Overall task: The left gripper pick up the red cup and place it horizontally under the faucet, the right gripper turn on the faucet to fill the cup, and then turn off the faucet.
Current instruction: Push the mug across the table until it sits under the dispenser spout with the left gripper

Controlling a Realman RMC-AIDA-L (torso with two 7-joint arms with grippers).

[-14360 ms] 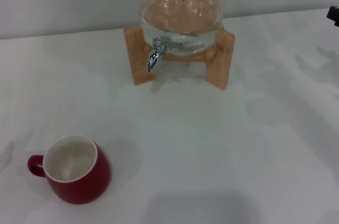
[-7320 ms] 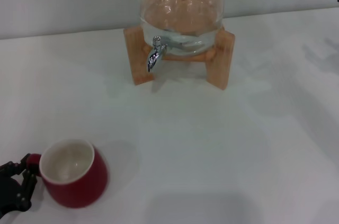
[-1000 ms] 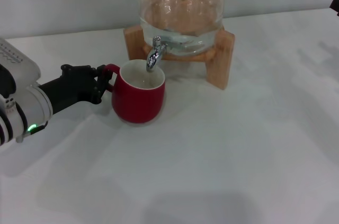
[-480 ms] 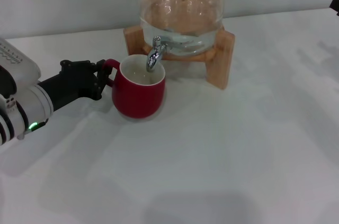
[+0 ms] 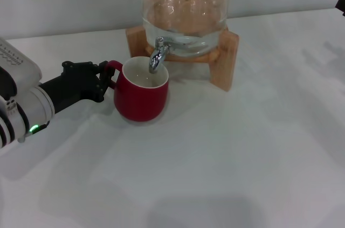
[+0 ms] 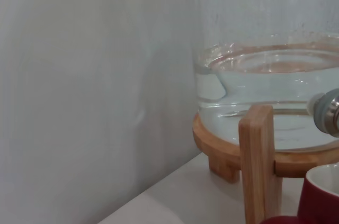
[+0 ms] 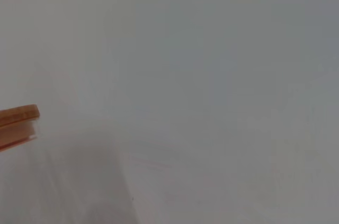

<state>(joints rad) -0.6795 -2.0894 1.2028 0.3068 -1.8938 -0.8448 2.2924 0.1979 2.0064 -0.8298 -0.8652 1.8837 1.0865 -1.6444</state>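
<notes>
The red cup (image 5: 141, 95) is held slightly tilted just over the white surface (image 5: 242, 152), toward the far edge and a little left of middle, its white mouth directly below the spout of the faucet (image 5: 157, 59). The left end effector (image 5: 105, 81) reaches in from the left edge, its black fingers (image 5: 100, 70) closed narrowly on the cup's small loop handle, so the cup is held at its left side. Behind it the silver-grey arm shows a green light.

The faucet juts from a clear glass jar (image 5: 186, 15) partly filled with water, which sits on a wooden stand (image 5: 223, 61) near the far edge. From the left wrist view, the stand's leg (image 6: 259, 163) rises just beside the cup's rim (image 6: 320, 192).

The right end effector (image 5: 340, 4) shows only as a dark tip at the far right edge; I cannot tell whether it is wide or narrow.
</notes>
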